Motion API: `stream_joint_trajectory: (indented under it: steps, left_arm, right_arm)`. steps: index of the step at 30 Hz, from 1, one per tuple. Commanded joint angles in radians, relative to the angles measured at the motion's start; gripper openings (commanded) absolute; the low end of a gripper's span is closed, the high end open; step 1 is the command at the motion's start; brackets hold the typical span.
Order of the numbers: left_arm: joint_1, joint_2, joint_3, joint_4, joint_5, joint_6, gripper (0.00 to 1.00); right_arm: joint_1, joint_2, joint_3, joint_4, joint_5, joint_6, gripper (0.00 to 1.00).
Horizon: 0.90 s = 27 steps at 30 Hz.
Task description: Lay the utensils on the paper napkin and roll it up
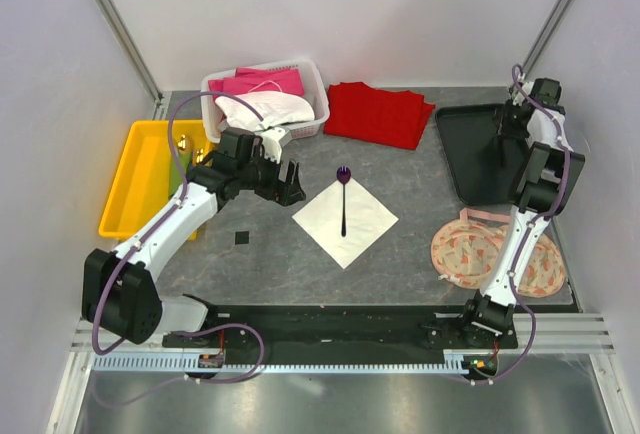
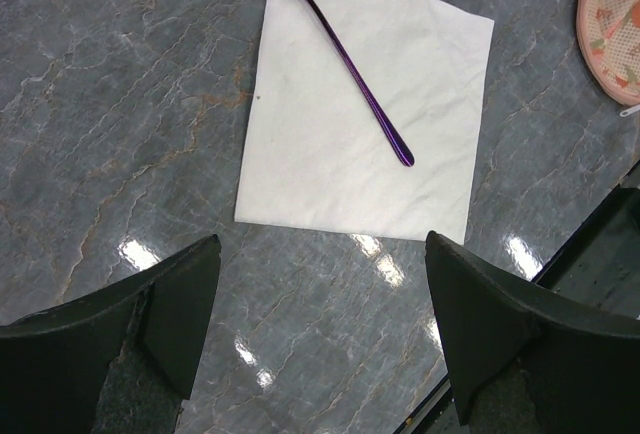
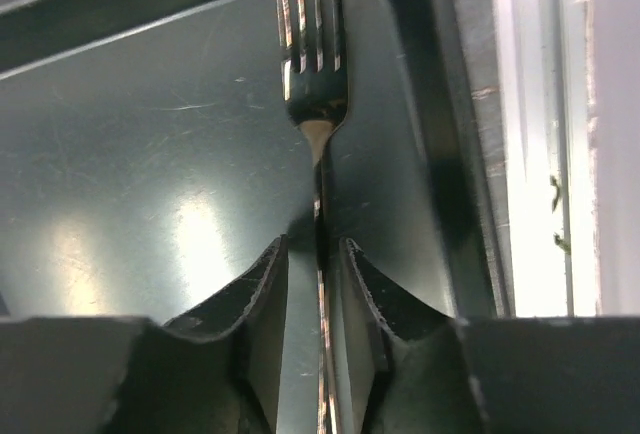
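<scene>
Glossy purple spoon (image 1: 343,199) (image 2: 350,64) is being borne by the matte, square paper napkin (image 1: 365,219) (image 2: 320,154).
Just left of the napkin, the left gripper (image 1: 285,182) (image 2: 320,254) is being held wide apart, empty. Well right of the napkin, a shiny fork (image 3: 315,104) is being closed in on by the right gripper (image 3: 318,254) over a black tray (image 1: 470,154) (image 3: 150,154), with the fork's handle being visible.

You see the right jaws closing around the fork (image 3: 316,104) at its handle, tines pointing away over the black tray (image 3: 150,154). Beyond the tray's right rim, a thin strip of desk (image 3: 482,44) meets a white surface.
</scene>
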Motion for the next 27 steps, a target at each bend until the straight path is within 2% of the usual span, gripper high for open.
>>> stream_joint_trajectory:
  steps: [1, 3, 5, 6, 7, 8, 23, 27]
  left_arm:
    - [0.007, 0.009, 0.042, 0.001, 0.022, 0.025, 0.89]
    - [0.007, 0.009, 0.044, 0.001, 0.022, 0.02, 0.89]
    - [0.007, 0.005, 0.045, 0.001, 0.023, 0.02, 0.89]
    - [0.007, 0.003, 0.045, 0.001, 0.022, 0.02, 0.89]
    - [0.008, 0.002, 0.045, 0.001, 0.022, 0.02, 0.89]
    - [0.007, -0.002, 0.049, -0.001, 0.022, 0.021, 0.89]
    - [0.007, -0.009, 0.056, -0.013, 0.028, 0.014, 0.89]
    - [0.008, -0.012, 0.061, -0.014, 0.025, 0.011, 0.89]
  right_arm:
    - [0.039, -0.053, -0.089, 0.011, -0.02, 0.005, 0.31]
    - [0.059, -0.093, -0.132, 0.022, -0.006, 0.002, 0.21]
    - [0.066, -0.125, -0.16, 0.024, 0.003, 0.002, 0.17]
    - [0.071, -0.136, -0.168, 0.024, 0.009, 0.006, 0.07]
    - [0.071, -0.147, -0.179, 0.022, 0.017, 0.011, 0.01]
    - [0.071, -0.165, -0.194, 0.022, 0.018, 0.017, 0.0]
    - [0.096, -0.408, -0.332, 0.031, 0.032, 0.101, 0.0]
    - [0.117, -0.512, -0.415, 0.036, 0.001, 0.205, 0.0]
